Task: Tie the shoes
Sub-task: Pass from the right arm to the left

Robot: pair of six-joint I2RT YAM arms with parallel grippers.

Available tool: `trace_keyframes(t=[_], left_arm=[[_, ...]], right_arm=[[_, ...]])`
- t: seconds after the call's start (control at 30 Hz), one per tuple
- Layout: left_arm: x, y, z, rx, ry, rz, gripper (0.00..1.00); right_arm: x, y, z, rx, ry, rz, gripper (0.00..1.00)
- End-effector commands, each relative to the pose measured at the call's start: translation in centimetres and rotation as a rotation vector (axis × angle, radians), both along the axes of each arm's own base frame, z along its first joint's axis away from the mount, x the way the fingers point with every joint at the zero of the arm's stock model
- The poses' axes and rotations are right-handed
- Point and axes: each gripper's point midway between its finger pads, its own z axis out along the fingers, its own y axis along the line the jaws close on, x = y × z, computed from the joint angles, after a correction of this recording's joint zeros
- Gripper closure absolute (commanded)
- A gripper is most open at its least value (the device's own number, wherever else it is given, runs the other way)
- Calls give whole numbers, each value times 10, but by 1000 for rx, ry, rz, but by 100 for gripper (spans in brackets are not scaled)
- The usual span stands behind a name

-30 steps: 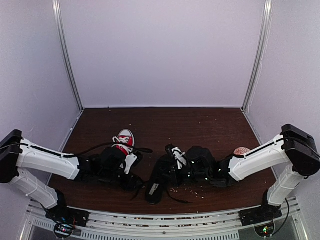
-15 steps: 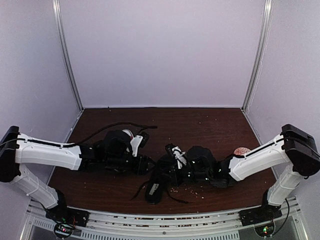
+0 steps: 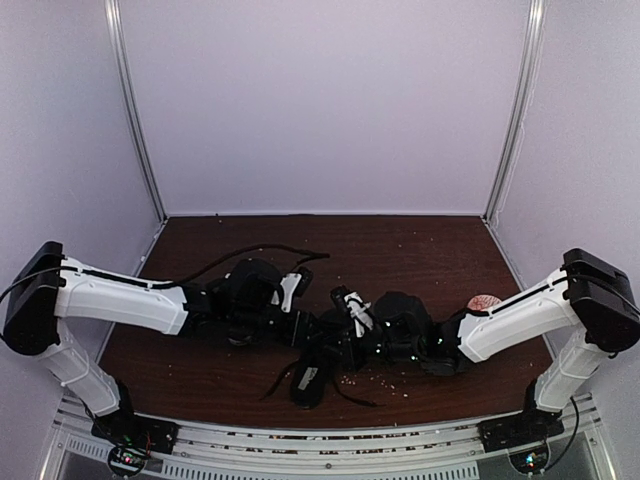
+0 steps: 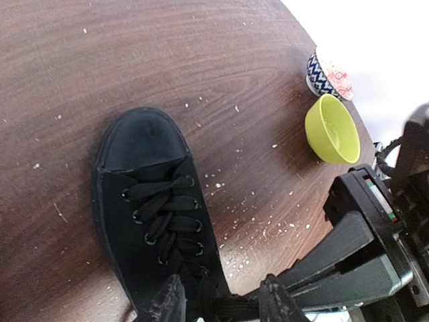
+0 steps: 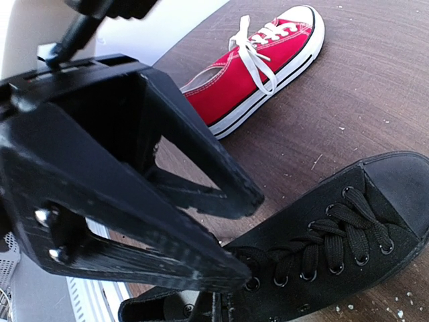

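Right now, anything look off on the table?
White specks lie scattered over the table around the black shoe, like spilled crumbs. A green bowl and a patterned cup, no part of shoe tying, stand near the table's edge.

Pale walls (image 3: 320, 100), dark wooden table (image 3: 420, 250)

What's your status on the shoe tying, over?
Left hand open at the black shoe, lace between fingers. Right hand shut alongside. Red sneaker aside, laces tied. Nothing blocking.
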Motion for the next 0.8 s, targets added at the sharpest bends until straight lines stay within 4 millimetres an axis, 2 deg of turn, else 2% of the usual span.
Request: trace_keyframes(t=[0.0,0.4,0.5,0.6,0.77], left_arm=[[1,-13,10,-69,21,-18,60],[-10,-18,6,-102,73,-58,71],[-11,-18,3,-97,90,-56,70],[-11,-15,-2,-70,96,-46,66],[-11,-14,-7,-53,109,-38,66]], right_arm=[[-1,-1,9,28,-11,-3,100],[1,-1,10,31,-16,-7,100],[0,-1,9,30,-15,-7,100],[1,0,10,33,-15,-7,100],[1,-1,10,31,-15,-9,100]])
